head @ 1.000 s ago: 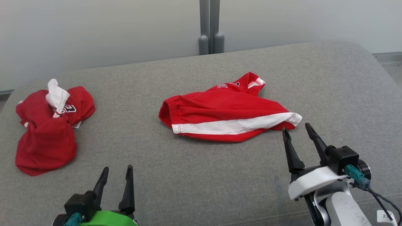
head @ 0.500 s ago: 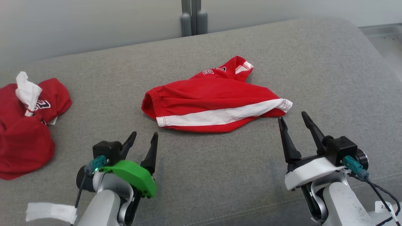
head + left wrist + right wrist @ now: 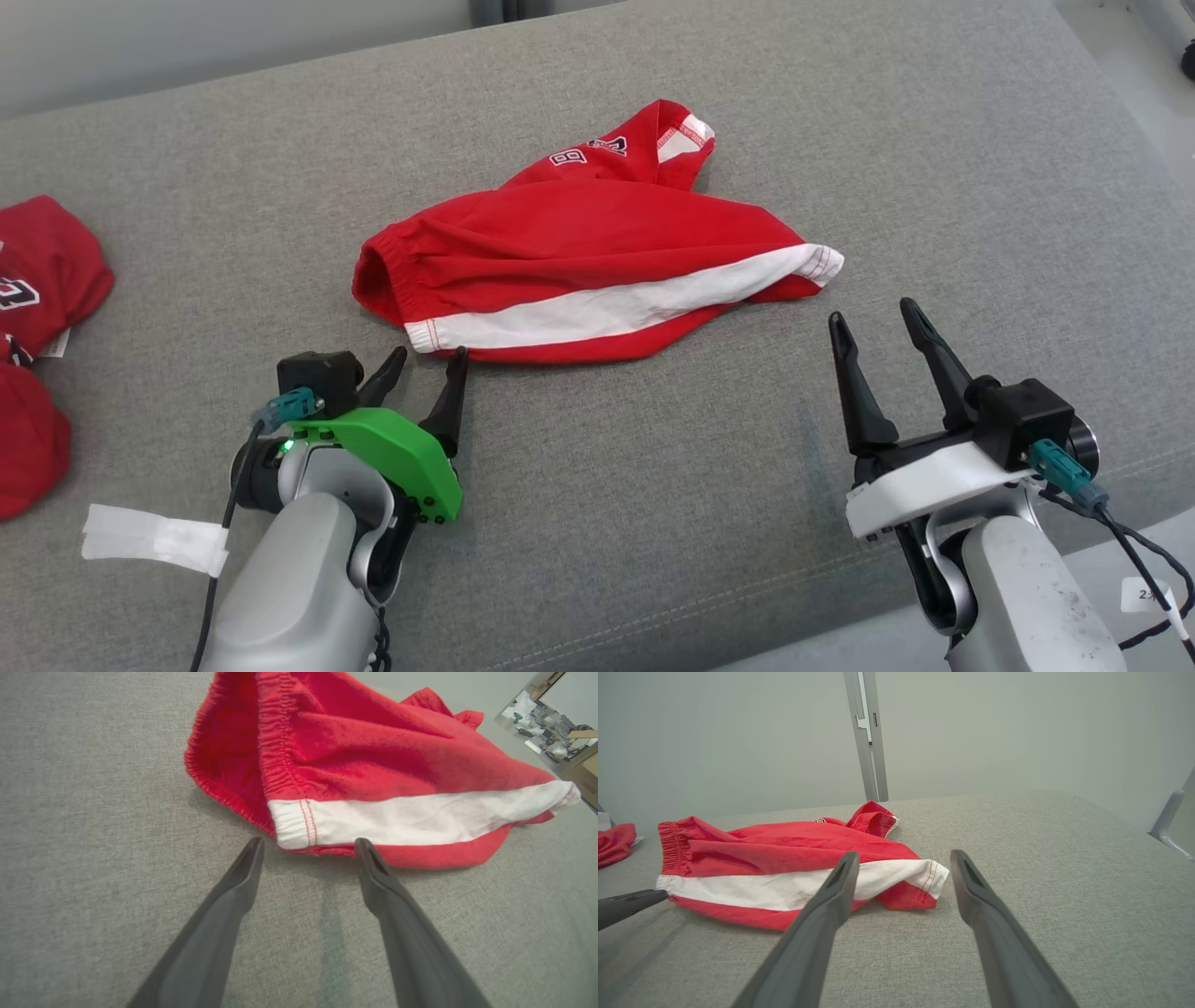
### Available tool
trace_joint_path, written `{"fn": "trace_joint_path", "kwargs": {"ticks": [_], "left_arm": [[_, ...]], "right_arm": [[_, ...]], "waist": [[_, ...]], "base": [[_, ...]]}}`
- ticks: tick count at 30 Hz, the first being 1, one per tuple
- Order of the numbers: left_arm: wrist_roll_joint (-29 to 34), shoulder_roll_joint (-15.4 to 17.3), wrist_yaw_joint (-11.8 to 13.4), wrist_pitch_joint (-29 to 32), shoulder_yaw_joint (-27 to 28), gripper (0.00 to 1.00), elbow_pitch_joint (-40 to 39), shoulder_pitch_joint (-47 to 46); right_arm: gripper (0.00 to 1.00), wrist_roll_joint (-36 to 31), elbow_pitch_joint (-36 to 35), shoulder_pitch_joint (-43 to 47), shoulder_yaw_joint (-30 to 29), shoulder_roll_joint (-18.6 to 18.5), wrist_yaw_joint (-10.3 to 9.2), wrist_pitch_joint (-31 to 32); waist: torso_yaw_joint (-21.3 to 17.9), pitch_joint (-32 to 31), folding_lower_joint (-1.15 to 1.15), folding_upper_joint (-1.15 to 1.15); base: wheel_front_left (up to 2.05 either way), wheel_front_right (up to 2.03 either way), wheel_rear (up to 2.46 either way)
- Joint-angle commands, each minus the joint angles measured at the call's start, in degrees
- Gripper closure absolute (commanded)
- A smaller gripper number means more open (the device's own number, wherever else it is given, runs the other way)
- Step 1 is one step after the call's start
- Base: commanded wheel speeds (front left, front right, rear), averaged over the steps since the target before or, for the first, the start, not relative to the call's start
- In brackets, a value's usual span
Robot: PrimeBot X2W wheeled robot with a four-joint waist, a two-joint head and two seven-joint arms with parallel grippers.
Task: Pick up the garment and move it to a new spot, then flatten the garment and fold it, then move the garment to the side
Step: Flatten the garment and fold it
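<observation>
The red shorts (image 3: 579, 252) lie crumpled midway across the grey cushion (image 3: 653, 504); my left claw (image 3: 429, 355), spread and empty, sits just beside the waistband corner and should pinch both layers, my right claw (image 3: 873, 313) equally spread near the leg hem; the far leg is bunched, another red garment (image 3: 42, 280) cropped at left.

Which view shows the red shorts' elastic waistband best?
The left wrist view: the waistband is close and sharp, its gathered elastic and open mouth plain, just beyond the open left gripper. The head view shows it small, at the left end of the shorts; the right wrist view shows it far off, at a shallow angle.
</observation>
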Motion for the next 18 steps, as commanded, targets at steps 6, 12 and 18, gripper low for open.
{"fn": "trace_joint_path", "kwargs": {"ticks": [6,12,18], "left_arm": [[-2.5,-0.1,-0.4,-2.1,-0.2,0.0,3.2,-3.8],[-5.8,-0.1,-0.4,-3.1,-3.6,0.0,2.4,-4.9],[-8.8,1.4,-0.4,-3.2,-6.6,0.89,1.4,-4.8]], "right_arm": [[0.0,0.3,-0.5,-1.0,-0.1,-0.1,-0.02,-0.2],[0.0,0.4,-0.2,-1.2,-0.2,-0.1,-0.02,-0.2],[0.0,0.4,0.0,-1.3,-0.5,-0.1,-0.02,-0.2]], "waist": [[-0.7,1.6,-0.01,0.0],[-0.6,1.8,-0.01,0.0],[-0.4,1.8,-0.01,0.0]], "base": [[0.0,0.0,0.0],[0.0,0.0,0.0],[0.0,0.0,0.0]]}}
